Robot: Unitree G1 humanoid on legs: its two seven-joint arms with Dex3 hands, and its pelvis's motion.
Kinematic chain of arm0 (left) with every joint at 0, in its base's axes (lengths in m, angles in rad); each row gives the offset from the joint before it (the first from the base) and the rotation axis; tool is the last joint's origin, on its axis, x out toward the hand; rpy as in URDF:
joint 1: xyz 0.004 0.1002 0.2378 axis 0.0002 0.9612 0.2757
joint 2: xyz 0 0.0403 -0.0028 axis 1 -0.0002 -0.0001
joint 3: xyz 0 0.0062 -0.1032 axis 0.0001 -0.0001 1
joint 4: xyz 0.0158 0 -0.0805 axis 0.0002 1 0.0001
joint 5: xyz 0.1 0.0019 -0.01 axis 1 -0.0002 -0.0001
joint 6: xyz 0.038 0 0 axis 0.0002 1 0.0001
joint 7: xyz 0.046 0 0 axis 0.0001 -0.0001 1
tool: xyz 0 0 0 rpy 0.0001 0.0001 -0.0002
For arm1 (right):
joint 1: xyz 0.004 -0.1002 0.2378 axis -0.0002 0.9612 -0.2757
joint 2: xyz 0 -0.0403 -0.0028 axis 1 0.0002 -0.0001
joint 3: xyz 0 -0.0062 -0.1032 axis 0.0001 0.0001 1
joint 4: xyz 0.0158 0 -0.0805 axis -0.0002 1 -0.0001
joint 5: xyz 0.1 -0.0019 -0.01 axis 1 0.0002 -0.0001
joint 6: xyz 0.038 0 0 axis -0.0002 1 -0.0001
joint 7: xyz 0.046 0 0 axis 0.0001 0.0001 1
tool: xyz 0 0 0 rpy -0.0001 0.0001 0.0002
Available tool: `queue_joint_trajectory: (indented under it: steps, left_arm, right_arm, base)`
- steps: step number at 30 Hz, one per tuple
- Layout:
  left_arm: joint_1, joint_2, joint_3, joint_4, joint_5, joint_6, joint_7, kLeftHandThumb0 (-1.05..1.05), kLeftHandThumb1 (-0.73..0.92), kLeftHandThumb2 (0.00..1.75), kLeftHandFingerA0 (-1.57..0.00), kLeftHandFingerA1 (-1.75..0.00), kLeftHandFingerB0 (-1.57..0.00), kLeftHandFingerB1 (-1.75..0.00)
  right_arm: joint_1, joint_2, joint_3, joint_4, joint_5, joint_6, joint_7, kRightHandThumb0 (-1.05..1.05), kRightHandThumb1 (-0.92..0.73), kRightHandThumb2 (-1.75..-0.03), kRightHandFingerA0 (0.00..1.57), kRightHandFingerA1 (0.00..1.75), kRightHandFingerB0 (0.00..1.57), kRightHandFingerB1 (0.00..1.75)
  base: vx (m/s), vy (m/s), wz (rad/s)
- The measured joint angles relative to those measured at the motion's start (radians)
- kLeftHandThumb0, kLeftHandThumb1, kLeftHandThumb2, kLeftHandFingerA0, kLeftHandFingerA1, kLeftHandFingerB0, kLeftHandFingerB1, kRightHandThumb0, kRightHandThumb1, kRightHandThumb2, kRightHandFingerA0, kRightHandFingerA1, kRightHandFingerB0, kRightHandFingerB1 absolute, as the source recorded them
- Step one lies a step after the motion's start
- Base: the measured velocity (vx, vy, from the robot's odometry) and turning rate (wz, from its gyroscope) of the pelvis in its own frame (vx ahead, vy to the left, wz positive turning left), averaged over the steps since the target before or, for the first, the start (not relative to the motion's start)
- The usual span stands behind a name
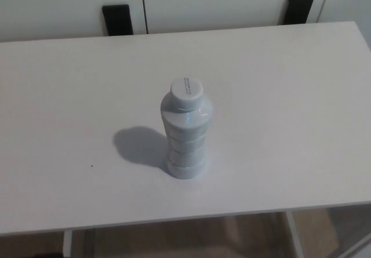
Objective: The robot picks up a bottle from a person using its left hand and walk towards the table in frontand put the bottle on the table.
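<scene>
A white ribbed bottle (186,131) with a white cap stands upright near the middle of the white table (290,95). Its shadow falls on the tabletop to its left. Nothing touches the bottle. Neither of my hands shows in the head view.
The table's front edge runs along the bottom of the picture, with white legs (293,235) and wooden floor below it. Behind the table are white cabinet doors and two black blocks (117,19) (299,7) at its far edge.
</scene>
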Motion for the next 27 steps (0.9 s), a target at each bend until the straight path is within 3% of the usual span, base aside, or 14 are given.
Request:
queue_joint_trajectory:
  steps: [1, 2, 3, 4, 6, 7, 8, 9, 16, 23, 26, 27]
  left_arm:
    - [-0.024, -0.005, 0.001, 0.043, 0.002, 0.0, 0.008, -0.64, 0.53, 0.55, -1.12, -0.91, -0.84, -0.79]
    - [-0.053, -0.011, 0.002, 0.099, 0.005, -0.002, 0.023, -0.65, 0.39, 0.91, -1.1, -1.04, -0.84, -0.87]
    - [-0.07, -0.015, 0.003, 0.136, 0.007, -0.002, 0.035, -0.65, 0.39, 0.91, -1.1, -1.04, -0.84, -0.87]
    - [-0.089, -0.018, 0.002, 0.178, 0.012, -0.004, 0.052, -0.56, 0.54, 0.63, -1.11, -1.06, -0.87, -0.87]
    - [-0.119, -0.022, 0.0, 0.249, 0.025, -0.008, 0.091, -0.53, 0.54, 0.63, -1.07, -1.05, -0.86, -0.88]
    - [-0.133, -0.023, -0.004, 0.283, 0.035, -0.013, 0.113, -0.57, 0.56, 0.56, -1.14, -0.94, -0.91, -0.84]
    - [-0.142, -0.023, -0.006, 0.304, 0.043, -0.017, 0.129, -0.64, 0.4, 0.9, -1.12, -0.99, -0.89, -0.86]
    - [-0.151, -0.023, -0.009, 0.327, 0.052, -0.022, 0.148, -0.59, 0.52, 0.56, -1.16, -0.89, -0.98, -0.79]
    - [-0.204, -0.023, -0.054, 0.481, 0.122, -0.082, 0.286, -0.6, 0.53, 0.55, -1.11, -0.87, -0.95, -0.77]
    - [-0.247, -0.022, -0.103, 0.617, 0.187, -0.147, 0.412, -0.58, 0.53, 0.56, -1.2, -0.99, -1.05, -0.85]
    - [-0.268, -0.021, -0.123, 0.674, 0.218, -0.171, 0.467, -0.64, 0.56, 0.56, -1.12, -1.04, -0.98, -0.89]
    - [-0.275, -0.02, -0.132, 0.696, 0.232, -0.179, 0.491, -0.62, 0.57, 0.57, -1.12, -1.0, -0.87, -0.87]
  right_arm:
    - [0.0, 0.0, 0.0, 0.0, 0.0, 0.0, 0.0, -0.34, -0.72, -0.61, 0.59, 0.42, 0.45, 0.36]
    - [0.0, 0.0, 0.0, 0.0, 0.0, 0.0, 0.0, -0.32, -0.73, -0.61, 0.55, 0.41, 0.44, 0.36]
    - [-0.001, 0.0, 0.0, -0.001, 0.0, 0.0, 0.0, -0.32, -0.73, -0.61, 0.55, 0.41, 0.44, 0.36]
    - [-0.002, 0.0, -0.001, -0.001, 0.0, 0.0, 0.0, -0.34, -0.73, -0.62, 0.54, 0.4, 0.43, 0.35]
    - [-0.007, 0.0, -0.002, -0.002, 0.0, 0.0, 0.0, -0.33, -0.74, -0.62, 0.52, 0.4, 0.42, 0.35]
    - [-0.01, 0.001, -0.002, -0.002, 0.001, 0.0, 0.0, -0.33, -0.74, -0.62, 0.53, 0.4, 0.43, 0.36]
    - [-0.012, 0.001, -0.002, -0.002, 0.001, 0.0, 0.0, -0.34, -0.73, -0.61, 0.55, 0.41, 0.45, 0.36]
    - [-0.014, 0.001, -0.003, -0.003, 0.001, 0.0, 0.0, -0.34, -0.73, -0.61, 0.57, 0.42, 0.46, 0.37]
    - [-0.024, 0.003, -0.007, -0.011, 0.002, -0.002, 0.0, -0.33, -0.74, -0.62, 0.53, 0.41, 0.43, 0.36]
    - [-0.024, 0.003, -0.008, -0.011, 0.002, -0.003, 0.0, -0.34, -0.74, -0.62, 0.55, 0.41, 0.43, 0.36]
    - [-0.023, 0.003, -0.008, -0.011, 0.002, -0.004, 0.0, -0.33, -0.74, -0.62, 0.56, 0.41, 0.42, 0.35]
    - [-0.022, 0.003, -0.01, -0.011, 0.002, -0.004, 0.0, -0.33, -0.74, -0.62, 0.55, 0.41, 0.42, 0.35]
  base:
    - [0.0, 0.0, 0.0]
    - [0.0, 0.0, 0.0]
    - [0.0, 0.0, 0.0]
    - [0.0, 0.0, 0.0]
    - [0.0, 0.0, 0.0]
    - [0.0, 0.0, 0.0]
    - [0.0, 0.0, 0.0]
    - [0.0, 0.0, 0.0]
    - [0.0, 0.0, 0.0]
    - [0.0, 0.0, 0.0]
    - [0.0, 0.0, 0.0]
    - [0.0, 0.0, 0.0]
